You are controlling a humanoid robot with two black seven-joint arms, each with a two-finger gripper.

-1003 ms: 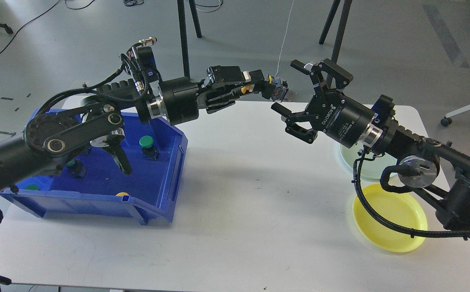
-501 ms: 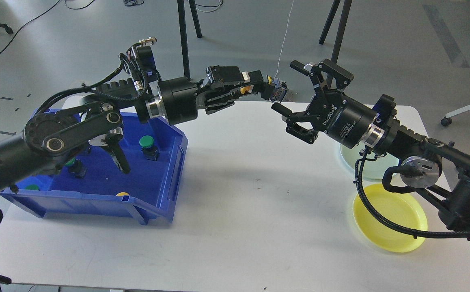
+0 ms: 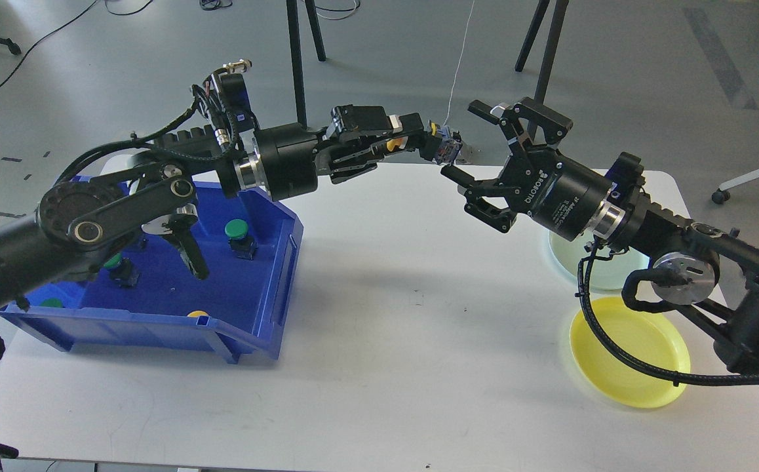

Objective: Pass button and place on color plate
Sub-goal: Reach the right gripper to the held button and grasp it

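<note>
My left gripper [image 3: 427, 139] is shut on a yellow-capped button; its yellow cap [image 3: 393, 141] shows between the fingers and its dark contact block [image 3: 444, 145] sticks out to the right, above the table's far edge. My right gripper [image 3: 470, 141] is open, its fingers spread wide just right of the block, not touching it. A yellow plate [image 3: 628, 351] and a pale green plate [image 3: 599, 265] lie on the table at the right, partly hidden by my right arm.
A blue bin [image 3: 268, 288] at the left holds several green buttons [image 3: 236, 228] and a yellow one [image 3: 196, 314]. The white table [image 3: 406, 328] spreads between bin and plates. Tripod legs [image 3: 297, 59] stand behind the table.
My right gripper has shifted slightly right and forward. My left gripper with the button has stayed still. The gap between them stays small.
</note>
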